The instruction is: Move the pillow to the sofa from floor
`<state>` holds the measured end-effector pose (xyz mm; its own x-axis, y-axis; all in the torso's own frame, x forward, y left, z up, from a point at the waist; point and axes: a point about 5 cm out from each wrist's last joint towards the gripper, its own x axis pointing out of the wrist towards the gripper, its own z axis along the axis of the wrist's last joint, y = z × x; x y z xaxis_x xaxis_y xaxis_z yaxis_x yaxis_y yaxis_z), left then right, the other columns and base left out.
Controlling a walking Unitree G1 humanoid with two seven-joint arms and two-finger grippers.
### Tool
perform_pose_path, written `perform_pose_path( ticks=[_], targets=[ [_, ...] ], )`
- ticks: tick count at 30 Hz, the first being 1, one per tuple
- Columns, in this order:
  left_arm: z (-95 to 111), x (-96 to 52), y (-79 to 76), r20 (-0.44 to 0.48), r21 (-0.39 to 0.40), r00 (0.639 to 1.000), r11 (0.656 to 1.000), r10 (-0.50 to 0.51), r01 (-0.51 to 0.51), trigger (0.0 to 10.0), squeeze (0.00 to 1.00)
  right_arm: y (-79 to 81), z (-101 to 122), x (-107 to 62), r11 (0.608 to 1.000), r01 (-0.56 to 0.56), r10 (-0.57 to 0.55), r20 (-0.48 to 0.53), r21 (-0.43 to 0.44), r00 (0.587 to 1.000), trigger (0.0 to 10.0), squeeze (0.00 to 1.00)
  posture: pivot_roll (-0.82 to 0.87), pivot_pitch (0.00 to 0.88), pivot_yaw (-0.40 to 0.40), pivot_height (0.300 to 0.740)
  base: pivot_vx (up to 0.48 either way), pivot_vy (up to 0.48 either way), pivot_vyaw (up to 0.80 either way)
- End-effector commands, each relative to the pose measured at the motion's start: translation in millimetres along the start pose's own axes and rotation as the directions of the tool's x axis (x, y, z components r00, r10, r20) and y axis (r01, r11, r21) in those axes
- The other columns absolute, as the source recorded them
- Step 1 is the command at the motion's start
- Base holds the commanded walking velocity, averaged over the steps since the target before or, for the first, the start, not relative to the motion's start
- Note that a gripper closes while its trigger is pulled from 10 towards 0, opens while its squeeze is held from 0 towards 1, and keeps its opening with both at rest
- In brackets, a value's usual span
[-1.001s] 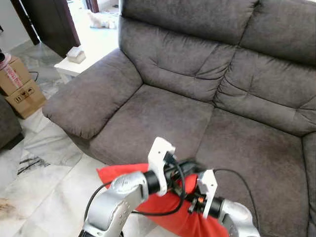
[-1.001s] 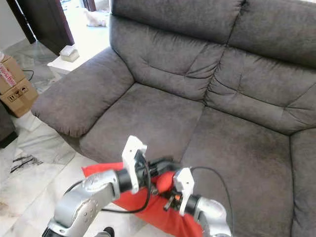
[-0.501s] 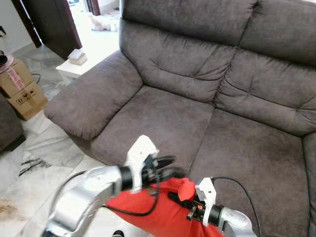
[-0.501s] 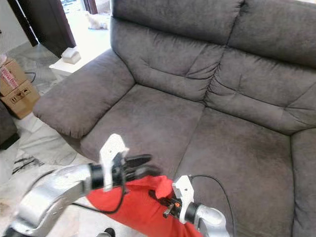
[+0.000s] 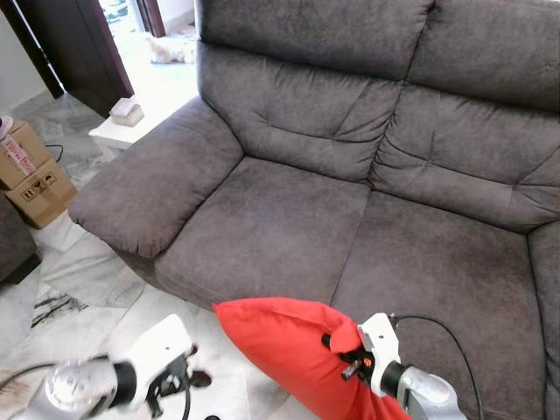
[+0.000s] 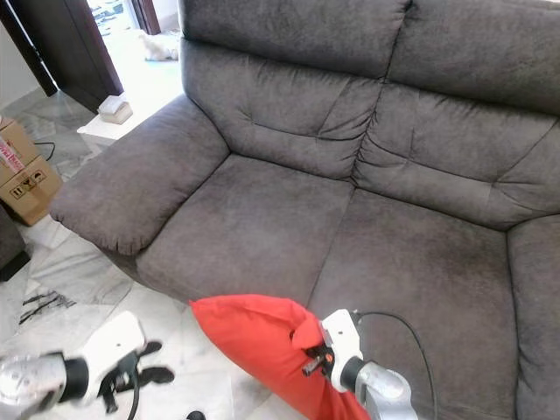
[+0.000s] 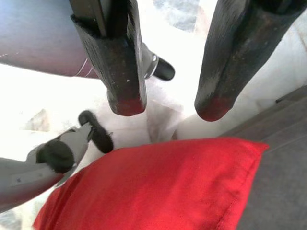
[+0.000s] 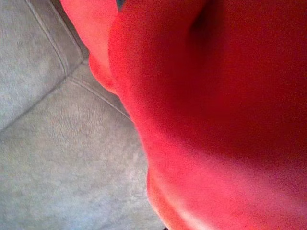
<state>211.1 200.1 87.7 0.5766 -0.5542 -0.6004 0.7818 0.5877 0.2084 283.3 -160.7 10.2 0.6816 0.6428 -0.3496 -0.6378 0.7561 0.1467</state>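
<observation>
Pillow first: the plump red fabric pillow (image 5: 284, 346) hangs off the floor at the near edge of the grey two-seat fabric sofa (image 5: 350, 175), just in front of its seat cushions. My right hand (image 5: 343, 357) is clenched on a bunched corner of it. My left hand (image 7: 165, 103) is released, fingers spread, low on the near left over the pale marble floor (image 5: 79, 289). Far left stand brown cardboard boxes (image 5: 31, 171).

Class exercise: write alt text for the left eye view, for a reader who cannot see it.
The right gripper grips a plump red fabric pillow at the front edge of a grey suede two-seat sofa. The left gripper hangs open over the pale marble floor.
</observation>
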Motion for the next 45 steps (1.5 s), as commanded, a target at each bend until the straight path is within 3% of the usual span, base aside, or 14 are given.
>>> perform_pose_path(
  ticks=[1, 3, 5, 6, 7, 9, 10, 13, 26, 28, 31, 35, 44, 45],
  targets=[
    [-11.8, -0.4, -1.7, -0.037, 0.022, 0.999, 1.0, 0.022, -0.022, 10.0, 0.0, -2.7, 18.6, 3.8, 0.999, -0.014, 0.018, 0.077, -0.052, 0.997, 0.0, 0.0, 0.23, 0.227, -0.006, 0.737, 0.0, 0.0, 0.0],
    [-16.2, -0.8, -2.2, -0.052, 0.052, 0.998, 0.998, 0.034, -0.032, 10.0, 0.0, -3.1, 20.4, 3.7, 0.998, -0.024, 0.029, 0.082, -0.057, 0.996, 0.0, 0.0, 0.23, 0.227, -0.007, 0.737, 0.0, 0.0, 0.0],
    [-19.8, -1.3, -1.8, -0.036, 0.017, 0.998, 0.999, 0.05, -0.05, 10.0, 0.0, -3.4, 22.9, 2.9, 0.996, -0.048, 0.054, 0.088, -0.071, 0.995, 0.0, 0.0, 0.23, 0.228, -0.007, 0.737, 0.0, 0.0, 0.0],
    [-24.9, -1.8, 0.2, -0.035, 0.031, 0.997, 0.997, 0.075, -0.074, 10.0, 0.0, -2.3, 25.6, 1.7, 0.992, -0.106, 0.112, 0.1, -0.069, 0.989, 0.0, 0.0, 0.23, 0.228, -0.006, 0.737, 0.0, 0.0, 0.0],
    [-27.9, -2.1, 1.1, -0.023, 0.033, 0.996, 0.996, 0.085, -0.084, 10.0, 0.32, -1.0, 27.5, 0.6, 0.985, -0.153, 0.161, 0.103, -0.083, 0.982, 0.0, 0.0, 0.23, 0.228, -0.006, 0.737, 0.0, 0.0, 0.0],
    [-28.3, -2.2, 1.1, -0.019, 0.03, 0.996, 0.996, 0.086, -0.085, 10.0, 0.32, -0.7, 27.8, 0.4, 0.983, -0.16, 0.169, 0.102, -0.088, 0.98, 0.0, 0.0, 0.23, 0.228, -0.006, 0.737, 0.0, 0.0, 0.0],
    [-33.5, -2.2, -0.3, -0.023, 0.024, 0.997, 0.997, 0.076, -0.076, 10.0, 1.0, 1.2, 27.9, -0.9, 0.971, -0.223, 0.231, 0.087, -0.089, 0.969, 0.0, 0.0, 0.22, 0.227, -0.007, 0.737, 0.0, 0.0, 0.0],
    [-45.1, -2.1, -5.2, -0.055, 0.055, 0.997, 0.997, 0.062, -0.059, 10.0, 1.0, 4.9, 25.3, -3.9, 0.942, -0.324, 0.329, 0.051, -0.081, 0.943, 0.0, 0.0, 0.22, 0.227, -0.007, 0.737, 0.0, 0.0, 0.0],
    [-52.9, 0.5, -13.3, -0.015, 0.072, 0.999, 0.997, 0.033, -0.032, 10.0, 1.0, 13.3, 15.3, -13.5, 0.853, -0.515, 0.511, -0.062, -0.085, 0.857, 0.0, 0.0, 0.22, 0.222, -0.013, 0.737, 0.0, 0.0, 0.0],
    [-53.2, -1.4, -22.0, -0.013, 0.079, 0.999, 0.996, -0.047, 0.048, 10.0, 1.0, 14.6, 19.7, -12.5, 0.838, -0.539, 0.537, -0.048, -0.083, 0.842, 0.0, 0.0, 0.22, 0.216, -0.014, 0.737, 0.0, 0.0, 0.0],
    [-53.9, -1.7, -24.2, -0.015, 0.082, 0.998, 0.994, -0.065, 0.066, 10.0, 1.0, 15.2, 20.9, -12.4, 0.831, -0.549, 0.547, -0.046, -0.083, 0.836, 0.0, 0.0, 0.22, 0.216, -0.014, 0.737, 0.0, 0.0, 0.0],
    [-66.6, -3.7, -36.4, -0.074, 0.122, 0.987, 0.981, -0.146, 0.154, 10.0, 1.0, 20.4, 25.0, -12.6, 0.779, -0.622, 0.62, -0.048, -0.083, 0.783, 0.0, 0.0, 0.22, 0.207, -0.015, 0.737, 0.0, 0.0, 0.0],
    [-70.2, -1.1, -35.0, -0.075, 0.145, 0.99, 0.981, -0.118, 0.128, 10.0, 1.0, 24.1, 28.7, -13.0, 0.753, -0.651, 0.651, -0.033, -0.093, 0.758, 0.0, 0.0, 0.22, 0.198, -0.015, 0.737, 0.0, 0.0, 0.0],
    [-69.3, 1.5, -29.8, -0.053, 0.154, 0.996, 0.985, -0.066, 0.073, 10.0, 1.0, 24.2, 30.9, -14.4, 0.745, -0.66, 0.66, -0.034, -0.098, 0.75, 0.0, 0.0, 0.21, 0.19, -0.016, 0.737, 0.0, 0.0, 0.0]
  ],
)
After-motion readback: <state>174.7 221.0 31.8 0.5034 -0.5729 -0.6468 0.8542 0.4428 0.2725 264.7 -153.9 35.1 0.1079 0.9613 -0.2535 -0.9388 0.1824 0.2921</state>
